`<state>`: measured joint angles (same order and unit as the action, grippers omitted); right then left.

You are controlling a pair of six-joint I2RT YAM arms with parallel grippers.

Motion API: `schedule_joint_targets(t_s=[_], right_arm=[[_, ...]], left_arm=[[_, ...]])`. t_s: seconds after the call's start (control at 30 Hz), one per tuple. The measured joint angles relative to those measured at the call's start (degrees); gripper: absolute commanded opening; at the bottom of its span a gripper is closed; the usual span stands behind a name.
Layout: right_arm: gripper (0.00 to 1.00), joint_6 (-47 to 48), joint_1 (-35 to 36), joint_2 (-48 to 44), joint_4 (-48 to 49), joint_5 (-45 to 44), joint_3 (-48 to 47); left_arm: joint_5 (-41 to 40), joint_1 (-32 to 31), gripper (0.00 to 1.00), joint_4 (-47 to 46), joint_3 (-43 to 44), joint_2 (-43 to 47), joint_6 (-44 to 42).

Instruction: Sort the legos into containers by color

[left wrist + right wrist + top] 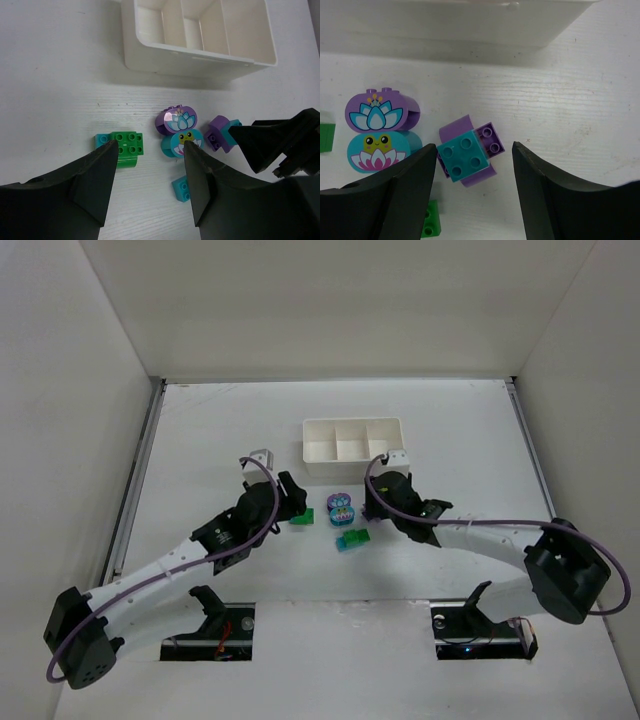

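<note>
The right pincer (475, 146) is released, its two dark fingers spread to either side of a purple-and-teal clump (470, 157) at the centre of its wrist view, and apparently clear of it. The left pincer (150, 145) is also released and holds nothing. A green brick (127, 148) with a teal bit stuck to it lies at the fingertip on the left of that view, not squarely between the fingers. In the overhead view the legos all lie on the white surface (200, 440) just below the white tray (330, 465). No brick shows in its three compartments, so the sorting looks barely begun. The likeliest fault is that the clump goes into one compartment whole, which would put two colours together, since it seems to need pulling apart. A closing finger could also nudge the teal frog piece (380, 147) and the purple lotus piece (377, 111), which sit just beside it. The left pincer may shove the green brick instead of straddling it. The two pincers work near each other and could collide.
</note>
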<state>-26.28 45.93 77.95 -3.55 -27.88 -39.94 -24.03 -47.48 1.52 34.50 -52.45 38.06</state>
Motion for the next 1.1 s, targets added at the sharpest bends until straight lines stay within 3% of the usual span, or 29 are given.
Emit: schedule_joint_targets(t_s=[0.4, 0.77, 1.03, 1.1], right_arm=[[0.55, 1.7, -0.5, 2.3, 1.7, 3.5, -0.5], [0.64, 2.1, -0.5, 3.9, 1.6, 3.9, -0.5], [0.59, 2.0, -0.5, 5.8, 1.6, 4.0, -0.5], [0.52, 2.1, -0.5, 6.6, 1.6, 3.9, -0.5]], left_arm=[[2.7, 0.8, 0.53, -2.5, -1.4, -1.4, 0.8], [4.5, 2.3, 0.54, -3.5, -2.0, -1.6, 1.4], [5.5, 3.0, 0.54, -3.7, -2.1, -1.8, 1.7], [5.7, 3.0, 0.54, -3.9, -2.1, -1.8, 1.7]])
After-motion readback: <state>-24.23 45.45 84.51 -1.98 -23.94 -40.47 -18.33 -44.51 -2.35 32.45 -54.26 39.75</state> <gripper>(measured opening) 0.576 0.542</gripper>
